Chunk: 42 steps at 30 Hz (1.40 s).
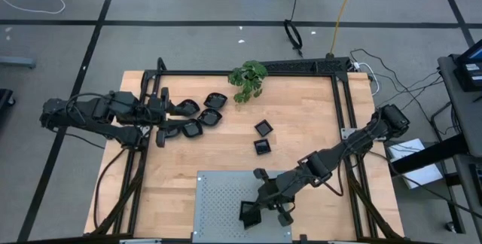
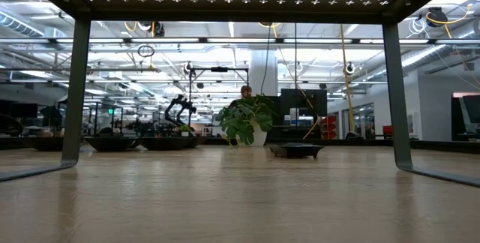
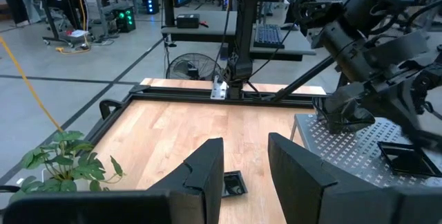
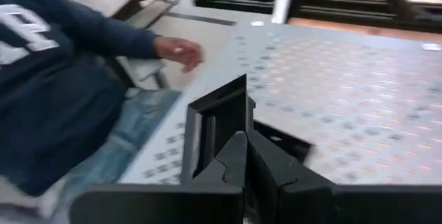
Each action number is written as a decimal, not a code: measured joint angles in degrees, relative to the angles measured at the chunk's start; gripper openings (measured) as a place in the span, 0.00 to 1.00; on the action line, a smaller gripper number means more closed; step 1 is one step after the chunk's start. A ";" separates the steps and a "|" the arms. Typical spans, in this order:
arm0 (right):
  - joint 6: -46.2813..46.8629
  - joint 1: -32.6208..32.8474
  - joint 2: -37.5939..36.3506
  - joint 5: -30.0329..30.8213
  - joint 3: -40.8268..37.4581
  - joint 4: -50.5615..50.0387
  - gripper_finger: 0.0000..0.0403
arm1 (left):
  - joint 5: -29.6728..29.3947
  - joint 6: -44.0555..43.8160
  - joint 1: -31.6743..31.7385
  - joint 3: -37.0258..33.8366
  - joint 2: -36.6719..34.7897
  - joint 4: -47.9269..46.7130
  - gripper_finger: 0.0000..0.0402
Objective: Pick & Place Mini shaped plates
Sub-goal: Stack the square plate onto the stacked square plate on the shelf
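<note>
Tabletop (image 1: 226, 146) of pale wood grain carries a grey perforated metal panel (image 1: 222, 199). Glossy black mini plates cluster (image 1: 199, 116) at the left, two square ones (image 1: 262, 137) mid-table. The right gripper (image 1: 260, 212) is clamped on a square black plate (image 4: 217, 124) standing tilted on the panel. The left gripper (image 1: 162, 112), fingers (image 3: 207, 175) parted, hovers beside the cluster.

A green leafy plant (image 1: 248, 80) stands at the upper middle of the wooden table (image 1: 301, 135). A grey perforated panel (image 1: 218, 199) sits at lower centre. A person's hand (image 4: 178, 50) rests beside it.
</note>
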 joint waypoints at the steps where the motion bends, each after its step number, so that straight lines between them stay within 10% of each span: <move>1: -0.24 -0.04 0.00 0.83 -0.07 0.01 0.00 | 0.02 0.00 0.02 0.00 0.00 0.00 0.30; 13: -1.39 -0.08 0.00 0.79 -0.07 0.94 0.01 | 0.01 0.00 0.01 0.00 0.02 0.00 0.30; 26: -2.72 -1.48 0.00 2.11 -0.07 0.90 0.24 | 0.02 0.00 0.00 0.00 0.01 0.00 0.30; 42: -10.20 -7.22 -19.77 43.72 -0.07 -18.92 0.39 | 0.00 0.00 0.00 0.00 0.00 -0.02 0.30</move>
